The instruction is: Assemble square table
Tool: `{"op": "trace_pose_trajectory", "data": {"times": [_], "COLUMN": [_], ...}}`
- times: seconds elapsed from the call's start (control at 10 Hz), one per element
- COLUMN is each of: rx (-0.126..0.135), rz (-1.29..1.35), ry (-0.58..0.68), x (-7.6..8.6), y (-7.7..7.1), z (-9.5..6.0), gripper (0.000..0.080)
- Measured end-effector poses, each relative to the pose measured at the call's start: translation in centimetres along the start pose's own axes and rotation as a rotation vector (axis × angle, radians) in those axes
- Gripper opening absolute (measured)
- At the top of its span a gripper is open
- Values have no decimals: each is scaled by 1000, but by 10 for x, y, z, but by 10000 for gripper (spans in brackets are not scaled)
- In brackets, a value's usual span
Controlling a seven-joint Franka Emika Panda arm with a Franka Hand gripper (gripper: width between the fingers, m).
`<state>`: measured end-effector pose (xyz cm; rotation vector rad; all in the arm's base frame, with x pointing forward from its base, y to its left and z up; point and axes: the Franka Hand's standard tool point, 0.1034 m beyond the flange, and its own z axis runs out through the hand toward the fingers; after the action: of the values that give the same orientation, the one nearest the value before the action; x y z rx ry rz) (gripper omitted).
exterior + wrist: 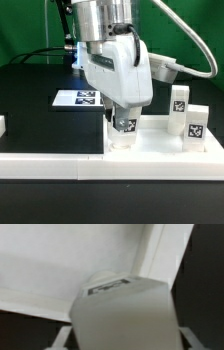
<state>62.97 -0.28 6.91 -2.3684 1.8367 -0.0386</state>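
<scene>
My pincer [124, 128] is set about half-wide and closed on a leg post [123, 131], a small white block with a black-and-white tag on its face. In the wrist view the post [120, 314] fills the middle, its tagged top end [110, 287] pointing at an inner corner of the square table's slab [70, 263], where the raised rim [152, 258] turns. I cannot tell whether the post's far end touches the slab or hangs just above it.

I count three leg posts: the one I hold, and two standing upright on the slab at the exterior view's right, one [179, 99] farther back and one [196, 124] nearer the front, close together but apart from mine.

The slab [150, 150] lies on the black bench [40, 110] and runs to the front edge. The marker board [78, 98] lies flat behind my arm, at the exterior view's left. A long white rail [40, 165] lies along the front, touching the slab's side. The bench is open at the left.
</scene>
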Motion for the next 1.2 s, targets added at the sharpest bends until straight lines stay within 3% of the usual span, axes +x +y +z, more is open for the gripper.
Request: {"op": "trace_pose_trajectory", "data": {"times": [0.1,0.2,0.3,0.4,0.6,1.0,1.2], "rx": [-1,-1,-1,4,-34,-35,-17], "rz": [-1,-18,-61,-152,-496,-821,-1254], "ry": [0,0,0,-10,-12,-13,27], "x": [0,0,0,2,-5,-2,6], "y": [0,0,0,2,1,3,0], "z": [0,0,0,-5,-19,-16,-17], "gripper": [328,517,608,637,647,649,649]}}
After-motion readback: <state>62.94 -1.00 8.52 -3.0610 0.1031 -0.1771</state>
